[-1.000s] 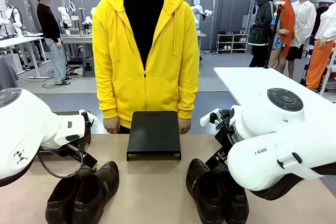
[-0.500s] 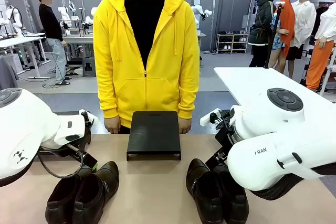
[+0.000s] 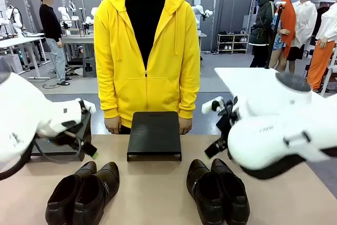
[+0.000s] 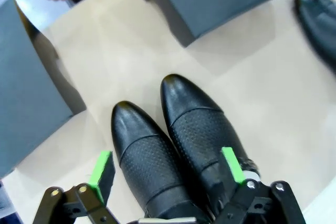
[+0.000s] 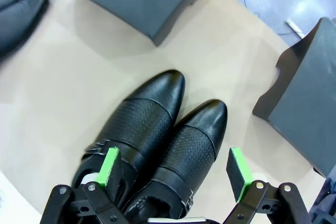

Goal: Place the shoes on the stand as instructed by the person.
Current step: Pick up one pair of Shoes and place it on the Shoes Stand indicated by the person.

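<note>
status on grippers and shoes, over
Left gripper open over left pair. Right gripper open over right pair. Both pairs on table, none on stand yet. Person's hands beside stand.

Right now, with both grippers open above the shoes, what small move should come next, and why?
Probably lift both grippers away from the shoes: the person's hands sit either side of the stand, pointing at neither pair. The left gripper hangs open over the left pair, the right gripper over the right pair.

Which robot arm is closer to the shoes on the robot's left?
Left. The left end effector hangs open right above the left pair; the right end effector is over the right pair.
</note>
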`<state>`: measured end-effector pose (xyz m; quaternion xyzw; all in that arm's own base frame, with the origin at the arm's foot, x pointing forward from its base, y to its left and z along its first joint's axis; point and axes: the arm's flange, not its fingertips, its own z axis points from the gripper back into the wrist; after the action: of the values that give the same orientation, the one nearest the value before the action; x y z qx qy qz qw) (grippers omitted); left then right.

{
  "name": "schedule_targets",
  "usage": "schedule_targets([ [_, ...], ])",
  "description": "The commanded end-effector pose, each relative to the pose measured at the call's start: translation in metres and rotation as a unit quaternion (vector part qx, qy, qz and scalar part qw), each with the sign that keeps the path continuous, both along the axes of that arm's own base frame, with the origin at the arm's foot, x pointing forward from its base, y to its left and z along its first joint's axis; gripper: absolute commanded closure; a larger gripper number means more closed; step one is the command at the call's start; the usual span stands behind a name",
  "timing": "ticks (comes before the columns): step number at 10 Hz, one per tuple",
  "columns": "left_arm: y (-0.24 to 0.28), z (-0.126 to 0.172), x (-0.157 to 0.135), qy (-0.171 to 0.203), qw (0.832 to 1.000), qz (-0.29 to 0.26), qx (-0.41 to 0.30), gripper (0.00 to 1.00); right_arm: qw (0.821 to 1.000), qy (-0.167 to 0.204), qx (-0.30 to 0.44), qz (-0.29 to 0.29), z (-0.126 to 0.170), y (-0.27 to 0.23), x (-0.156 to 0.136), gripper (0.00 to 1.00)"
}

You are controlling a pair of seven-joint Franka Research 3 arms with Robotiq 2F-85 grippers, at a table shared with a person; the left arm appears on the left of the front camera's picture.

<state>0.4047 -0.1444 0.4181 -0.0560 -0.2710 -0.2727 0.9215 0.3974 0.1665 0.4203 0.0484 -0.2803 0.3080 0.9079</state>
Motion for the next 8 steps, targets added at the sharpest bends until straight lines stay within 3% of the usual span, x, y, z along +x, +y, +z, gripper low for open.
schedule_targets([
  [1, 0.032, 0.06, -0.002, 0.051, 0.996, -0.035, -0.057, 0.0, 0.996, 0.034, 0.069, 0.038, 0.059, -0.033, 0.0, 0.0],
  [2, 0.046, 0.08, -0.006, 0.075, 0.992, -0.046, -0.091, 0.0, 0.992, 0.058, 0.098, 0.051, 0.08, -0.05, -0.003, 0.0],
  [3, 0.063, 0.096, -0.015, 0.12, 0.981, -0.062, -0.137, 0.0, 0.974, 0.119, 0.169, 0.087, 0.1, -0.075, -0.007, 0.0],
  [4, 0.083, 0.112, -0.03, 0.186, 0.964, -0.084, -0.171, 0.0, 0.955, 0.168, 0.215, 0.119, 0.114, -0.104, -0.012, 0.0],
  [5, 0.111, 0.13, -0.048, 0.183, 0.949, -0.121, -0.225, 0.0, 0.938, 0.188, 0.262, 0.13, 0.127, -0.144, -0.02, 0.0],
  [8, 0.205, 0.133, -0.084, 0.15, 0.922, -0.095, -0.344, 0.0, 0.904, 0.185, 0.372, 0.101, 0.127, -0.252, -0.05, 0.0],
])
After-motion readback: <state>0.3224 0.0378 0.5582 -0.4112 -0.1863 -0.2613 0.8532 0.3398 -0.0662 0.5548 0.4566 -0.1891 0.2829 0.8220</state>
